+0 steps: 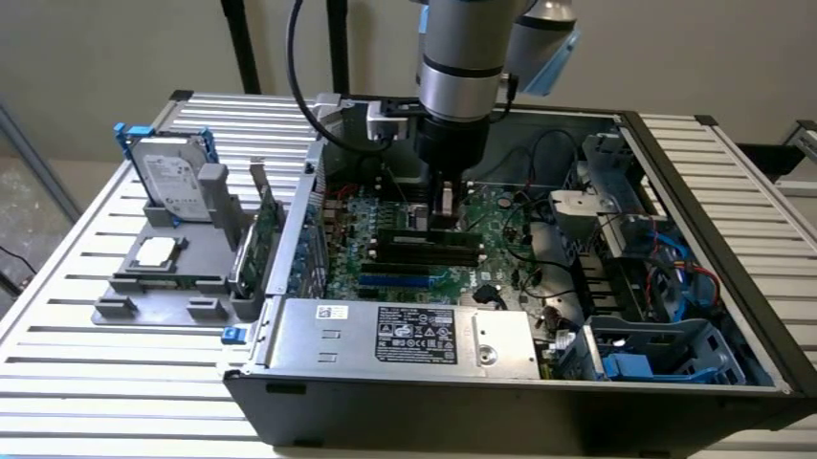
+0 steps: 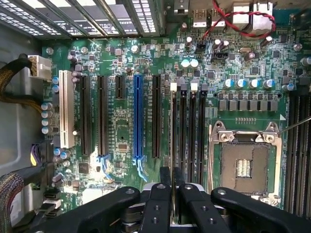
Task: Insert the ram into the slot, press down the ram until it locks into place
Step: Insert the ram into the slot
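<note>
My gripper (image 1: 445, 215) reaches down into the open computer case over the motherboard. In the wrist view its black fingers (image 2: 160, 204) stand close together, shut on the ram (image 2: 173, 145). The ram is seen edge-on as a thin line along the outermost of several parallel black memory slots (image 2: 187, 141), the one beside the black expansion slots. A white latch (image 2: 173, 87) marks that slot's far end. How deep the ram sits in the slot cannot be told. In the exterior view the slots (image 1: 428, 251) lie just below the gripper.
The silver CPU socket (image 2: 243, 165) lies beside the memory slots, and a blue slot (image 2: 138, 116) on the other side. Red cables (image 2: 238, 22) cross the board's far edge. The power supply (image 1: 396, 335), the drive cage (image 1: 664, 349) and the case walls hem the arm in. A hard drive (image 1: 172, 182) and an expansion card (image 1: 262, 239) stand outside the case.
</note>
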Tool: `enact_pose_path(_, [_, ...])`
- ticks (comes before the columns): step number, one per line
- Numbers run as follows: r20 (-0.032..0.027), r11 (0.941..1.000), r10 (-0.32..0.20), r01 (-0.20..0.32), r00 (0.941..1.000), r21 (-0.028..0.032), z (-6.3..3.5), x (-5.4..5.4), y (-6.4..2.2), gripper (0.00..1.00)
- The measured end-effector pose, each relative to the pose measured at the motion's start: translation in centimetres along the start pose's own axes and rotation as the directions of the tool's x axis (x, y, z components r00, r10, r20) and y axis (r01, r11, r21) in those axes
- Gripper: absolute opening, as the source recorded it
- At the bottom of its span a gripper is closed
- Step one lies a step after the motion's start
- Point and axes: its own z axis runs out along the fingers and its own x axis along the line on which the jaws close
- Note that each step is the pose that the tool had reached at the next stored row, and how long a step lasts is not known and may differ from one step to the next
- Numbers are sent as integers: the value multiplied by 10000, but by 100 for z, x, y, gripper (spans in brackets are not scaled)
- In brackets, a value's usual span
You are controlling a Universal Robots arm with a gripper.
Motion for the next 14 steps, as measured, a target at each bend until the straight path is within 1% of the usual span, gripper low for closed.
enact_pose_path(3, [-38, 10000, 1, -1, 10000, 1, 26, -8, 0, 13])
enact_pose_path(5, [-48, 10000, 1, -1, 10000, 1, 39, -16, -1, 13])
enact_pose_path(11, [-53, 10000, 2, -2, 10000, 11, 73, -32, -1, 13])
enact_pose_path(14, [-52, 10000, 4, -4, 10000, 32, 92, -35, -1, 13])
